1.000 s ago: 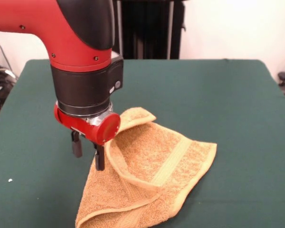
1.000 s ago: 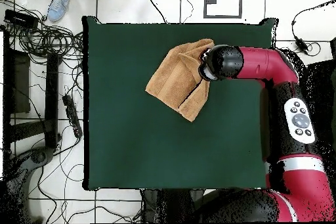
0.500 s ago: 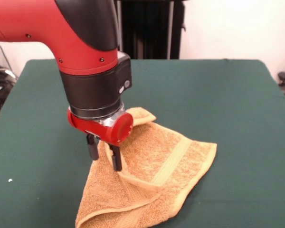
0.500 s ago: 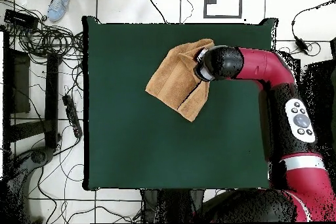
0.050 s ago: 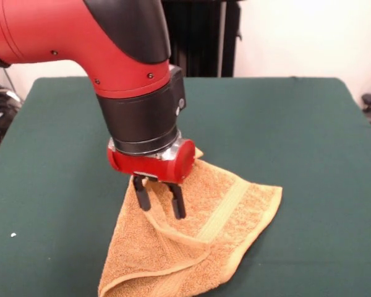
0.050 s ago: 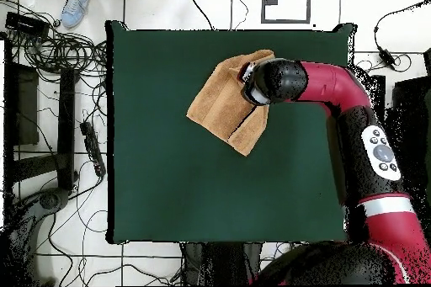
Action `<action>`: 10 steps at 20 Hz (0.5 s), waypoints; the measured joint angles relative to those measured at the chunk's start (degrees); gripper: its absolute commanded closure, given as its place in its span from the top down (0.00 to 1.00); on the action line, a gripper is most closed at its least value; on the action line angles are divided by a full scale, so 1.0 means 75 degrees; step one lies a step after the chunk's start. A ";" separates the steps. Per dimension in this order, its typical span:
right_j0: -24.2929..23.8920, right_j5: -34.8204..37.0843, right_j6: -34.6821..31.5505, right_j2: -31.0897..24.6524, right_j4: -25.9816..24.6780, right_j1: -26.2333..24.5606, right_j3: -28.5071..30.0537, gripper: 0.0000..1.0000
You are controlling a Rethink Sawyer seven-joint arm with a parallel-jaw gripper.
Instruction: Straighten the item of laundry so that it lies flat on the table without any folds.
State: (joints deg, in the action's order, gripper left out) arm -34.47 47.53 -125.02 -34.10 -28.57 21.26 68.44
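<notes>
The gripper hangs with fingers spread apart just over the folded towel, which lies crumpled on the table

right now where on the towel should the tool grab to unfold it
Best bet is the folded-over flap's raised edge on the towel, just below the open tool. Come straight down from above: that hem curls up off the layer beneath, so one finger could likely slip under it.
</notes>
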 measured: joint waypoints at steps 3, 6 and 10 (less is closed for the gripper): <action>-0.0041 -0.0001 0.0206 -0.0142 0.0000 -0.0065 0.0029 1.00; -0.0077 -0.0001 0.0414 -0.0307 -0.0002 -0.0226 0.0038 1.00; -0.0068 -0.0001 0.0488 -0.0369 -0.0011 -0.0426 0.0049 1.00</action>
State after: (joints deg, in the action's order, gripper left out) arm -34.98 47.52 -121.36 -36.87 -28.65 18.07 68.80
